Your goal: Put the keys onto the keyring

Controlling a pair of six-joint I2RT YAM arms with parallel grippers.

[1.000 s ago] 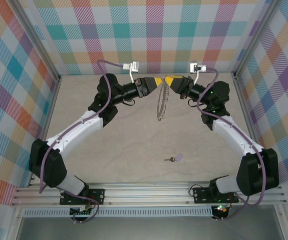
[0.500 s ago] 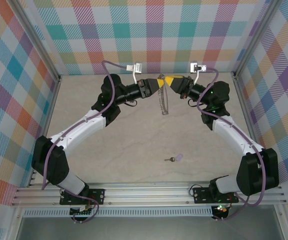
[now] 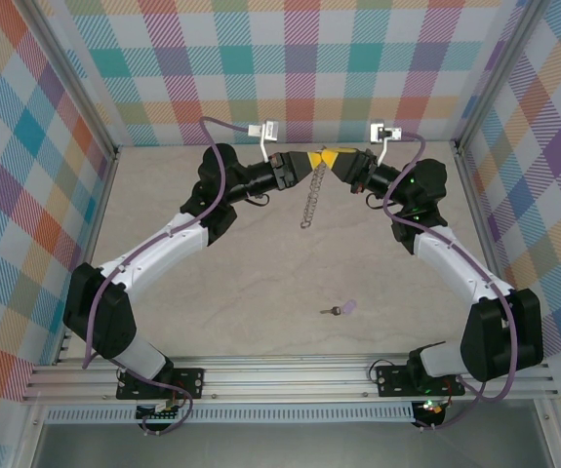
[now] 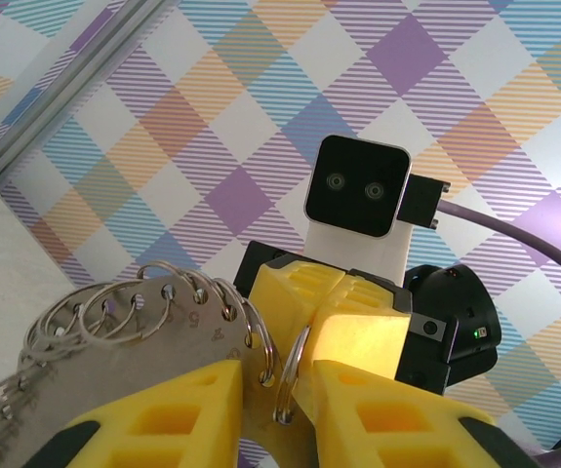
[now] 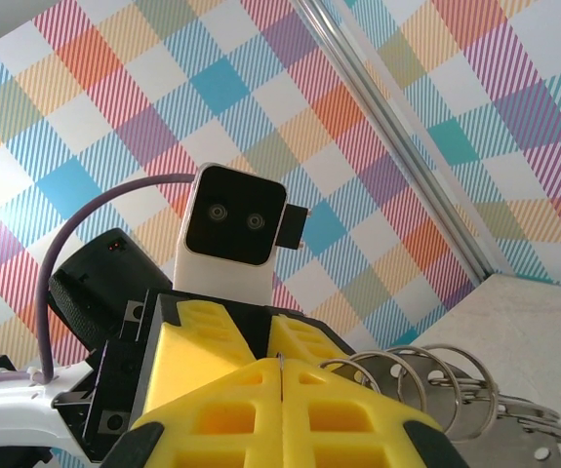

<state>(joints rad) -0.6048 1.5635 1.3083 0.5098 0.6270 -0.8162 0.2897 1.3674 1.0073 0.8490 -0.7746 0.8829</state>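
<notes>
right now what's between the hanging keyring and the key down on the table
Nothing. In the top external view, the stretch of table between the keyring and the key is bare.

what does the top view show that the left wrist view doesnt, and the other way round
Top view: the key lying on the table toward the near edge, and the keyring seen edge-on, like a chain.
Left wrist view: the keyring's looped rim up close, with its wire in the gap between the jaws of the left gripper.
Both: the keyring at the meeting tips of the left gripper and the shut right gripper.
</notes>
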